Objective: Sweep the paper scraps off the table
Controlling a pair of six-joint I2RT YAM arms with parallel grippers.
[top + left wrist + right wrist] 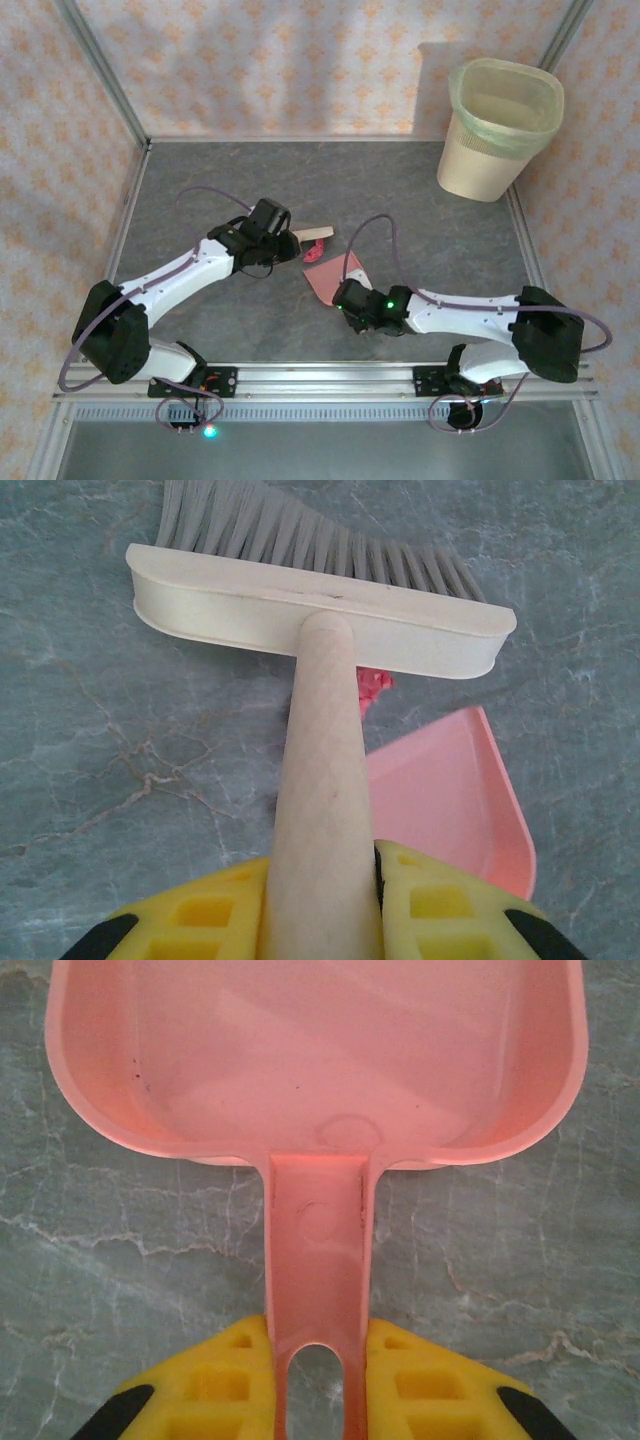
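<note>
My left gripper (325,910) is shut on the cream handle of a brush (320,620), whose grey bristles point away over the table (430,240). Just behind the brush head lies a red paper scrap (372,685), at the lip of the pink dustpan (450,800). From above, the red paper scrap (315,253) sits between the brush (315,236) and the dustpan (335,275). My right gripper (318,1380) is shut on the dustpan's flat handle, and the dustpan (320,1060) tray looks bare inside. From above, the left gripper (288,241) and right gripper (347,296) flank the pan.
A cream waste bin (498,128) with a green liner stands at the table's far right corner. Aluminium rails edge the table, with floral-patterned walls behind them. Both arm bases sit on the near rail.
</note>
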